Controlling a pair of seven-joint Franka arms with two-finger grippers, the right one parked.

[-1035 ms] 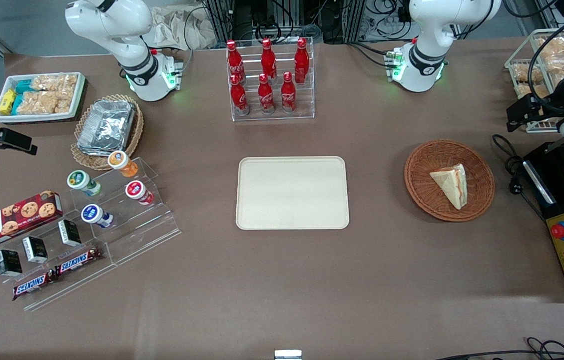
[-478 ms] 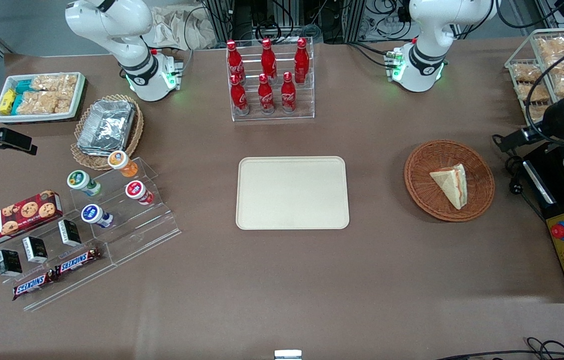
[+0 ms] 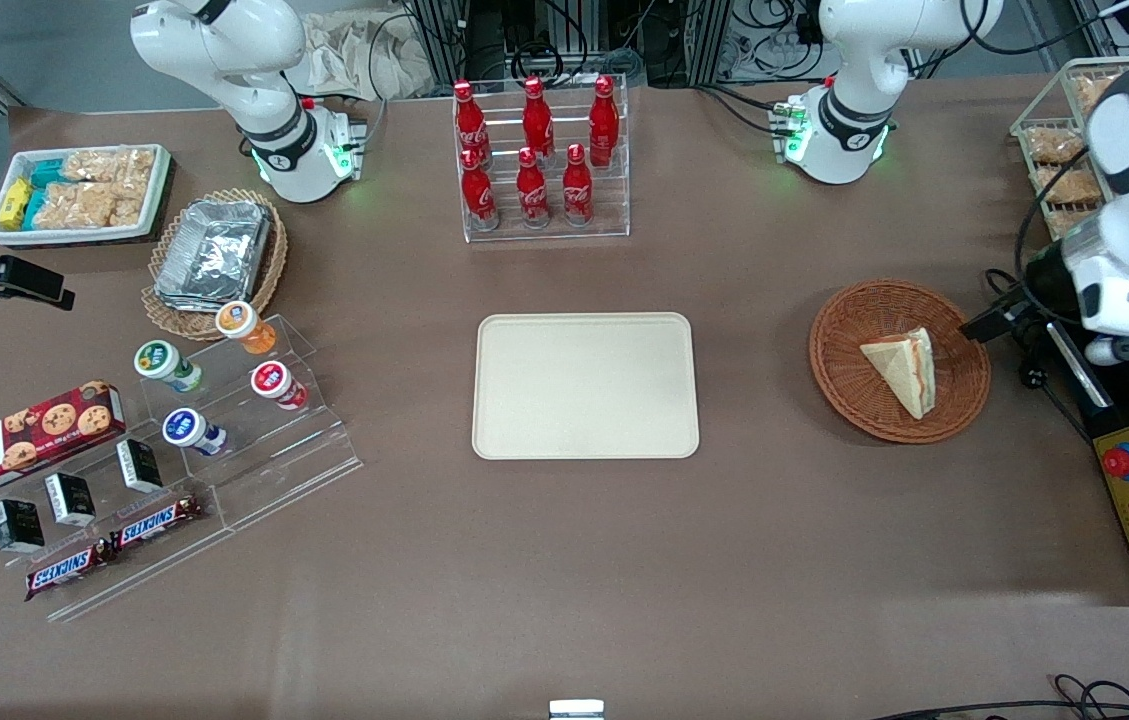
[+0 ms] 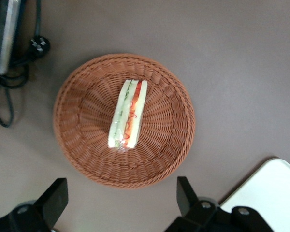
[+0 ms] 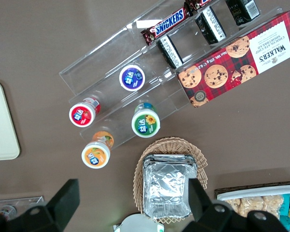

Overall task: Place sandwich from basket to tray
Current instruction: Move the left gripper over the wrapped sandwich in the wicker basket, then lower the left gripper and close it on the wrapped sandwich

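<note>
The end effector (image 4: 121, 200) hung high over the worktop (image 3: 564, 560) with its two fingers (image 4: 54, 197) spread wide and nothing between them, so it was released and empty. Directly below it, a little off from the midline between the fingers, sat the round reddish-brown basket (image 4: 82, 159), and in the basket's middle the sandwich (image 4: 128, 113) stood on its crust edge with the red and green filling strip facing up at the wrist camera.

By my reading, the step in hand was the approach: the arm stood above the basket, not yet lowered, and the sandwich was untouched. The next move would call for centring over the wedge, turning the wrist so the fingers straddle its two bread faces (the narrow way across, not along its length), then a straight descent and a gentle close, since soft bread would likely squash under a hard clench.

Farther out from the end effector, toward the parked arm's end of the worktop, lay the cream tray (image 3: 585, 385), bare and well apart from the basket; that is where the wedge must go.
</note>
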